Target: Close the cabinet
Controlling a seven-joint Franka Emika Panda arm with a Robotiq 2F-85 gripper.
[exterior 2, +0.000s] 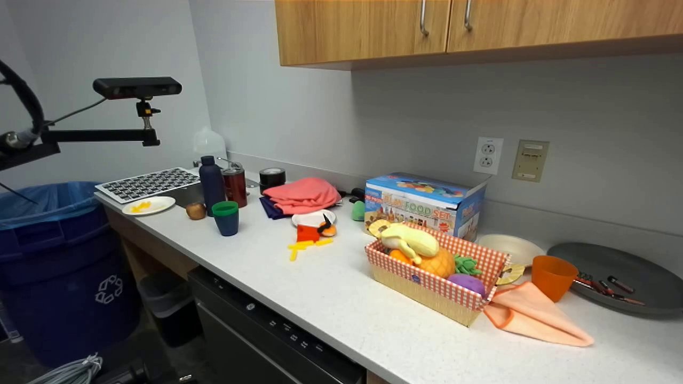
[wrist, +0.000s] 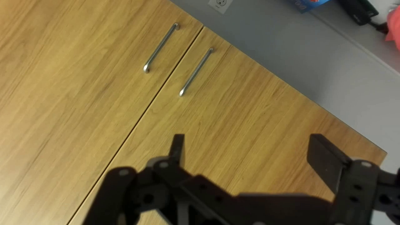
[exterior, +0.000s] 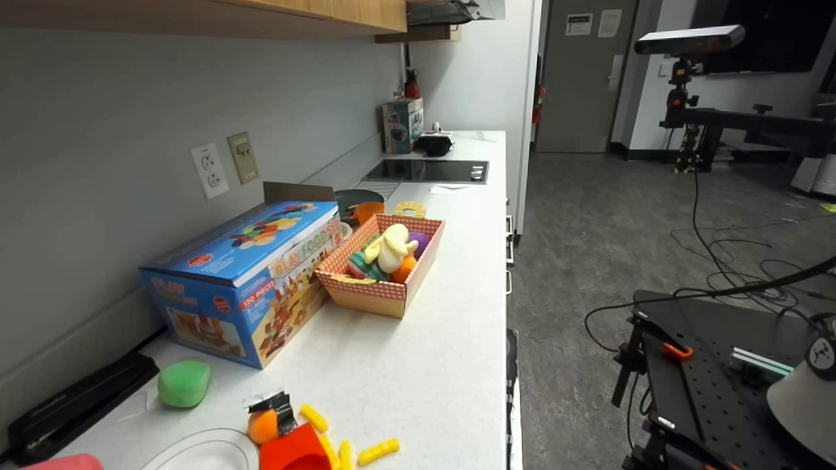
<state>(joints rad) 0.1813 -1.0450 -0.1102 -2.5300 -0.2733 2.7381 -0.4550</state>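
Grey wall (exterior 2: 405,122) and white countertop (exterior 2: 299,277) run beneath the cabinet (exterior 2: 363,29), its wood front mounted overhead in both exterior views. Cabinet condition: the two doors (wrist: 78,93) seen in the wrist view stand shut and level with each other, a thin dark seam between them. Metal handles (wrist: 161,47) are fitted close to this seam, one per door, near the cabinet's lower edge.

Gripper (wrist: 247,147): positioned in front of the cabinet, jaws spread wide, with door wood showing between them. Contact with the cabinet cannot be confirmed.

Wall below the cabinet: a white power outlet (exterior 2: 487,154) and, just beside it, a beige switch plate (exterior 2: 531,160). Countertop below the cabinet: a blue box (exterior 2: 411,205) lettered as a play food set, with a checked basket (exterior 2: 421,296) in front of it; toy food (exterior 2: 411,240) lies in the basket. Also lower than the cabinet: an upright orange cup (exterior 2: 552,277) and a dark platter (exterior 2: 656,272) bearing pieces too small to identify. Beyond the cabinet's end, in an exterior view: a dark bottle (exterior 2: 212,184) and a red tumbler (exterior 2: 235,188), both upright, and a blue recycling bin (exterior 2: 64,288).
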